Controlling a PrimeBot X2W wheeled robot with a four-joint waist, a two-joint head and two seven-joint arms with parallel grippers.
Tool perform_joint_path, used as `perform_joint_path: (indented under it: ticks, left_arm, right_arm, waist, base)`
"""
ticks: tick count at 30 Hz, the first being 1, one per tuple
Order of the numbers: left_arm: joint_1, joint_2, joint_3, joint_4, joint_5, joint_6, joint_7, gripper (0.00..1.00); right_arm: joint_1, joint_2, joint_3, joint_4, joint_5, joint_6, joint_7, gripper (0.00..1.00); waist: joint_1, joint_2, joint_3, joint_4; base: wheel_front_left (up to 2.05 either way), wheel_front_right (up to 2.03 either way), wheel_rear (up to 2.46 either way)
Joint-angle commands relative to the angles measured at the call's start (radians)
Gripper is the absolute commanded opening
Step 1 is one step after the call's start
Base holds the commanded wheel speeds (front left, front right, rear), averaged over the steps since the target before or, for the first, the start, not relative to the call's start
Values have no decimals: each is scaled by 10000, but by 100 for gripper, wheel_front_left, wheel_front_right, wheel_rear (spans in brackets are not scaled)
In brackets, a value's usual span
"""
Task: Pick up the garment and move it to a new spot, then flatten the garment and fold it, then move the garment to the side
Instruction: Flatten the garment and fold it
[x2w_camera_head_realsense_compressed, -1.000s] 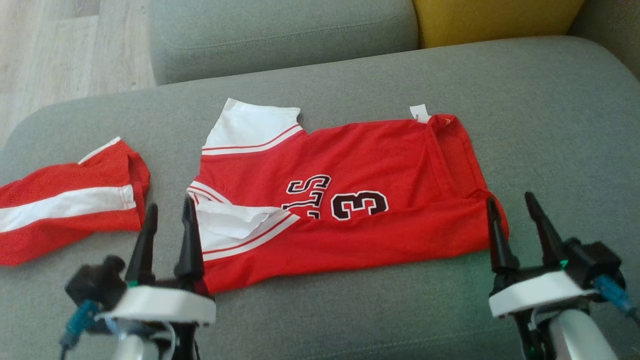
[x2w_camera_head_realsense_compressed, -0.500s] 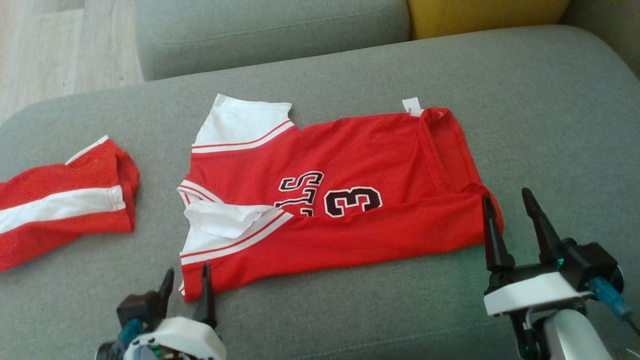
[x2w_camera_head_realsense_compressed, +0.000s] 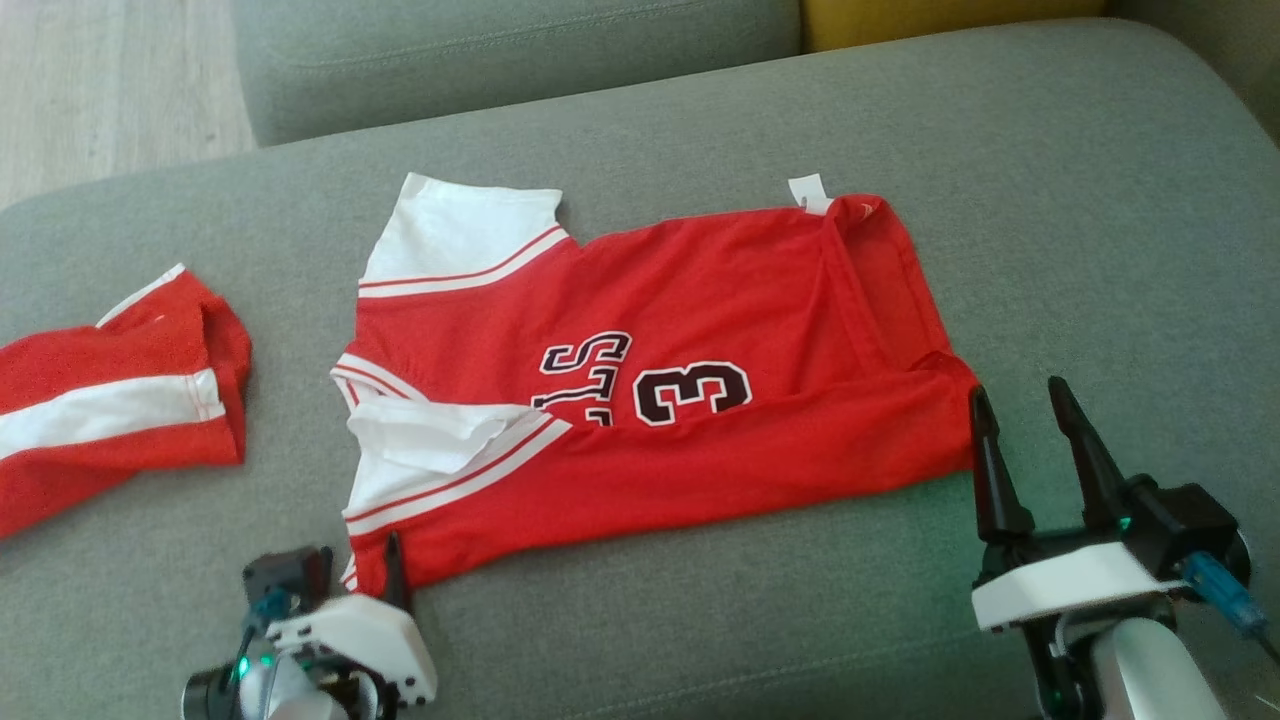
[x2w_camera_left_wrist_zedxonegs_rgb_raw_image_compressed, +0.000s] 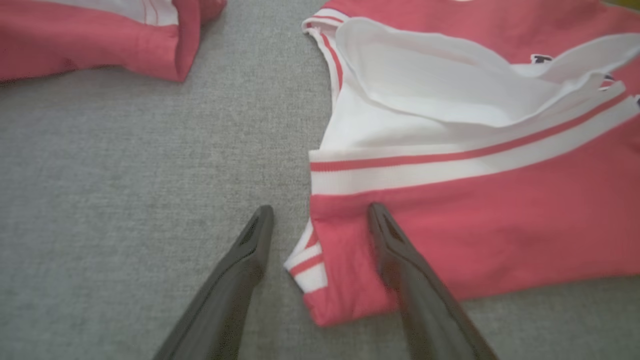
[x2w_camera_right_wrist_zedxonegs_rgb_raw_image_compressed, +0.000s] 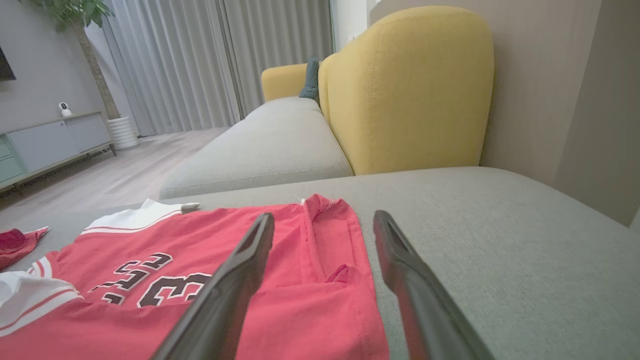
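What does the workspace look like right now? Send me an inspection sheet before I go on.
Surface: grey sofa cushion, smooth.
Job's things: red jersey spread out, near part folded over the lettering, one white sleeve crumpled.
Clutter: second red garment with a white stripe, beside the jersey, apart from it.
Hands: left hand open, fingers astride the jersey's near sleeve-end corner; right hand open at the hem end, holding nothing.
Cables: blue-tipped cable at the right wrist, off the cloth.
Surroundings: yellow sofa backrest, curtains, wood floor.
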Motion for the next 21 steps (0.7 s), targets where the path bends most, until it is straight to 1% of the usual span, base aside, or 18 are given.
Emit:
perform_joint_path:
  ticks: [1,2,3,6,7,11,16,21]
  left_arm:
    - [-402,112,182,49,21,-73,127,100]
    - [-469,108,126,142,8,-149,169,49]
    - [-534,104,68,201,0,-237,156,0]
    - [-714,84,-46,191,-10,-372,-61,0]
    - [-802,70,-87,53,-21,-415,-240,0]
    - [-839,52,-164,-492,40,-459,-479,0]
    - [-737,43,-278,-1361,199,-532,-567,0]
    - [-580,28,-502,-2011,325,-562,-579,0]
  right_arm:
    - [-298,10,139,-207,-62,-7,-8,100]
    - [-315,15,80,-112,-52,-7,101,100]
    - [-335,21,14,12,-48,-7,263,100]
    - [-452,68,-247,422,6,-7,753,100]
    - [-582,120,-421,747,117,-7,1093,100]
    - [-1019,219,-1004,1612,467,-7,1803,100]
    - [-1650,257,-1900,2898,383,-7,2181,100]
    - [-2217,261,-2195,4166,469,-7,2315,100]
  waist:
    - [0,0,22,22]
    - [0,0,33,48]
    - [0,0,46,86]
    - [0,0,78,257]
    - [0,0,106,395]
    - [0,0,186,677]
    - [0,0,290,1042]
    - [0,0,381,1271]
  base:
    - [0,0,0]
    - [0,0,0]
    - [0,0,0]
    - [0,0,0]
    - [0,0,0]
    - [0,0,0]
    - [0,0,0]
    - [0,0,0]
